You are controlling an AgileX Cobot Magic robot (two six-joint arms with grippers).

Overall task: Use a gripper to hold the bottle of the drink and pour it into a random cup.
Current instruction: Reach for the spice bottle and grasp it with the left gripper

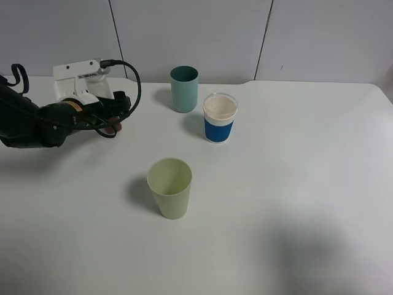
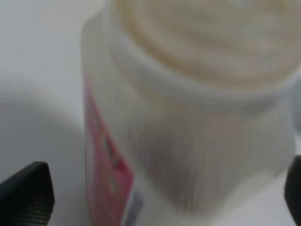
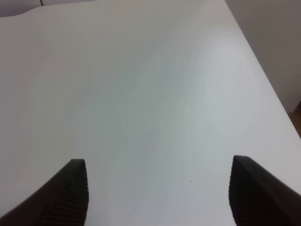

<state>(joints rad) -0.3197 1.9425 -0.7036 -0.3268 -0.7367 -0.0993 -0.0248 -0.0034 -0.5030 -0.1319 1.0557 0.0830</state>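
The bottle of the drink (image 2: pixel 188 141) fills the left wrist view, blurred, with a wide round neck and a pink-and-white label. It stands between the fingers of my left gripper (image 2: pixel 160 193), whose jaws are apart, with a gap showing at one finger (image 2: pixel 28 197). In the exterior view my left gripper (image 1: pixel 120 110) is at the far left of the table and hides nearly all of the bottle (image 1: pixel 116 126). The pale yellow-green cup (image 1: pixel 170 187) stands upright in the front middle. My right gripper (image 3: pixel 157 188) is open and empty over bare table.
A teal tumbler (image 1: pixel 184 88) stands at the back middle. A white cup with a blue band (image 1: pixel 220 117) stands just right of it. The white table (image 1: pixel 295 184) ends at a grey wall behind, and its edge shows in the right wrist view.
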